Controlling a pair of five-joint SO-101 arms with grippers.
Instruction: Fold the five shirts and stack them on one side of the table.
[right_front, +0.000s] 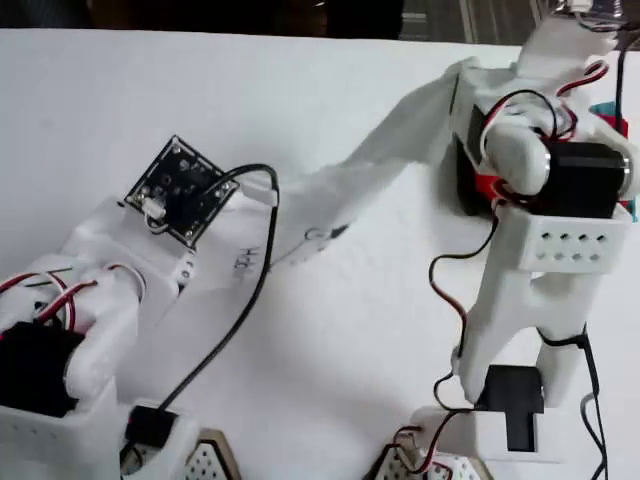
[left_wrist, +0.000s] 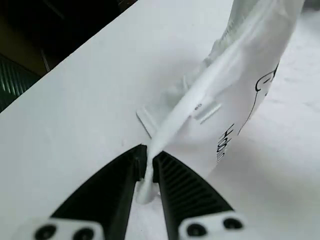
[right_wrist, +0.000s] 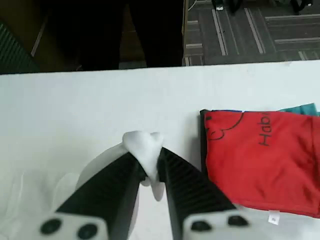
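Left tool (left_wrist: 148, 175) is clamped on one edge of the white shirt (left_wrist: 240, 75). Right tool (right_wrist: 151, 170) grips a bunched edge at the opposite end. The shirt's long axis runs from tool to tool, stretched above the worktop (right_front: 150, 100). The folded red shirt (right_wrist: 260, 165) lies just beside the right tool and well apart from the left. Judgement: the right arm is nearer the stack.

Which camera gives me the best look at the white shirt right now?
High view: the white shirt shows at full stretch across the table. The left wrist view gives its edge and tag, pinched in the left pincer; the right wrist view, a small bunch clamped in the right pincer.
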